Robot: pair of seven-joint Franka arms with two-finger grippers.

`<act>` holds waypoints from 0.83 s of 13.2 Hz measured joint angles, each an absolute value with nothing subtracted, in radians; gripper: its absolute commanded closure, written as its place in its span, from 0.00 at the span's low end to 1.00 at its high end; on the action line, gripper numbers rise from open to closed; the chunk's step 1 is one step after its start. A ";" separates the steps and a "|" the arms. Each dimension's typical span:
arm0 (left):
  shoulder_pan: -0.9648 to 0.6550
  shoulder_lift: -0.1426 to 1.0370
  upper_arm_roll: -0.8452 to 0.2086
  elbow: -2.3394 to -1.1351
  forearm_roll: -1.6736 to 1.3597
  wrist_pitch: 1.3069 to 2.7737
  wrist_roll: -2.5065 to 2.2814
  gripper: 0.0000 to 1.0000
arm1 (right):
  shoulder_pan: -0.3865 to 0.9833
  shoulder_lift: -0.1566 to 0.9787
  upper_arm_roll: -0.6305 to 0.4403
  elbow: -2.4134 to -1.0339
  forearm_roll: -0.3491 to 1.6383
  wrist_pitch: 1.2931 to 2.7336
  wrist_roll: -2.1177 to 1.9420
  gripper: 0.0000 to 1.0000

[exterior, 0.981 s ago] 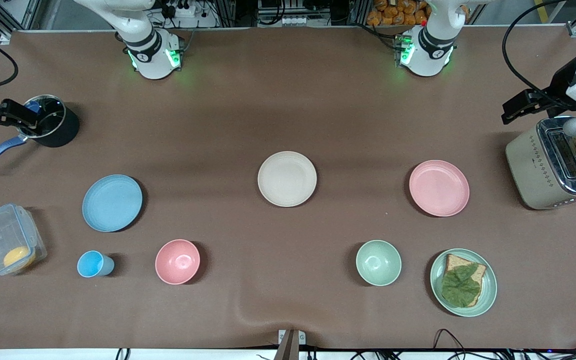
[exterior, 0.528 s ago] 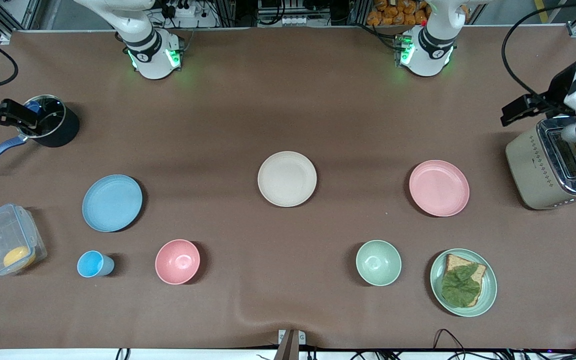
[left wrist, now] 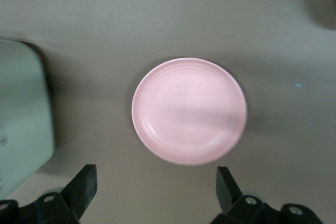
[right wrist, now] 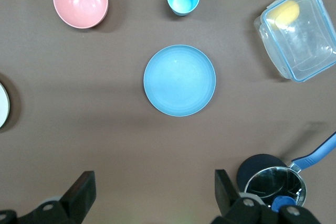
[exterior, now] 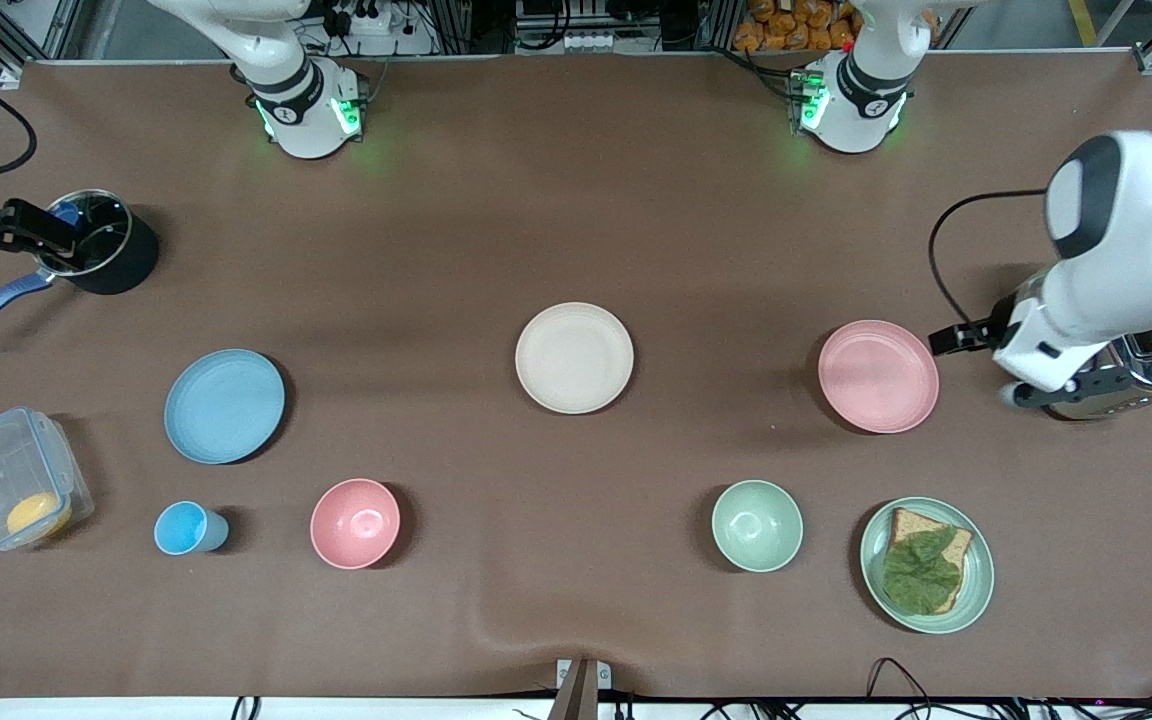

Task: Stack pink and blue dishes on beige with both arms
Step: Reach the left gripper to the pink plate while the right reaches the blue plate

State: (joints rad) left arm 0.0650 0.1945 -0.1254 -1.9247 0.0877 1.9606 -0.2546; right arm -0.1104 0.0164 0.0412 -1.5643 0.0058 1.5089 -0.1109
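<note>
Pink plate (left wrist: 189, 111) — unmarked, untouched

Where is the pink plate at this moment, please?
The pink plate lies on the table toward the left arm's end, beside the toaster and farther from the front camera than the green plate with bread.

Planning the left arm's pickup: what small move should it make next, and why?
Probably lower the open left gripper toward the rim of the pink plate. The plate lies flat and untouched on the table, and the beige plate is bare.
</note>
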 measured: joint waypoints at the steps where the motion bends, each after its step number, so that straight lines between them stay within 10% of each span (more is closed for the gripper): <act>1: 0.082 0.214 -0.125 -1.982 0.092 2.035 -0.255 0.00 | -0.110 0.030 0.041 -1.565 0.006 1.508 -0.111 0.00; 11: 0.187 0.440 -0.124 -2.040 0.095 2.220 -0.247 0.14 | -0.215 0.505 0.018 -1.512 -0.014 1.658 -0.122 0.00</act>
State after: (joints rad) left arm 0.1866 0.4400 -0.1237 -2.0400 0.0952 2.2199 -0.2471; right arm -0.2146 0.5053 0.0185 -1.5125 -0.0142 1.6578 -0.1219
